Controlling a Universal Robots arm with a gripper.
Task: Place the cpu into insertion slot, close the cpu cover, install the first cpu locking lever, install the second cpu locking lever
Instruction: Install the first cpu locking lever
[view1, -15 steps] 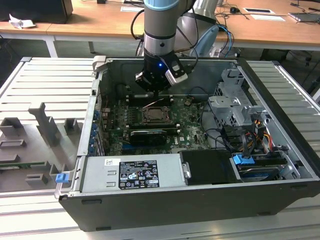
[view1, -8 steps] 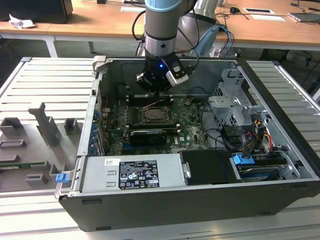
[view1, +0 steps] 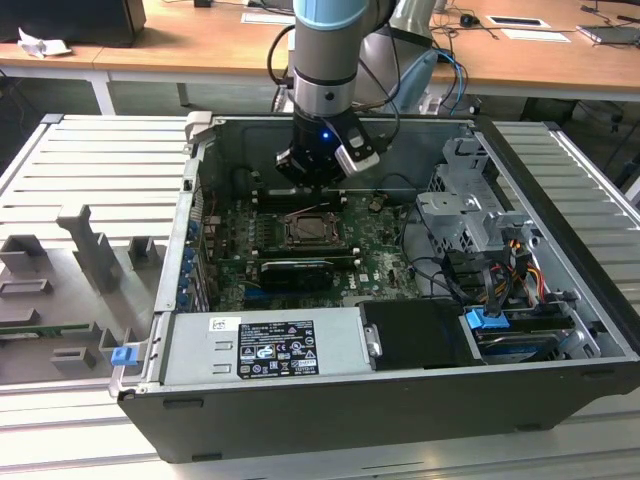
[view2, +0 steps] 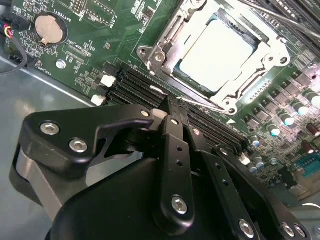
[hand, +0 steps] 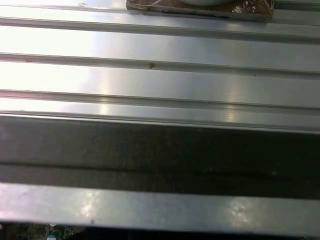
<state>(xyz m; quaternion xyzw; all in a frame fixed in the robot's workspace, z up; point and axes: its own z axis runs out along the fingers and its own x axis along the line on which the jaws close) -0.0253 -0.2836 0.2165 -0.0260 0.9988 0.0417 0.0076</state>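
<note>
My gripper (view2: 172, 107) is made of black, smooth metal bars with shiny round screws. In the second wrist view its two fingers (view2: 175, 150) are pressed together with nothing between them. Their tips hang just above the long black memory slots (view2: 135, 85) on the green motherboard (view2: 100, 30).

Just past the slots sits the cpu (view2: 215, 55). It is a flat square with a pale, silvery-grey top that shines in the light. It lies in its socket, and the cpu cover (view2: 167, 47), a thin silver metal frame with a square hole, lies flat around it. A thin wire lever (view2: 200, 105) runs along the edge of the cover nearest my fingers.

Farther off on the board, near its corner, a round silver coin battery (view2: 50, 27) sits in a black ring.

In the exterior view my gripper (view1: 318, 180) hangs inside the open black computer case (view1: 400, 400), over the far side of the board. The case has a grey power supply box (view1: 265, 345) along its near edge and a grey drive cage (view1: 465, 210) on the exterior view's right. The case rests on a ribbed silver metal table (view1: 90, 160).

In the first wrist view I see long, shiny metal ribs (hand: 160, 80) and a dark band.
</note>
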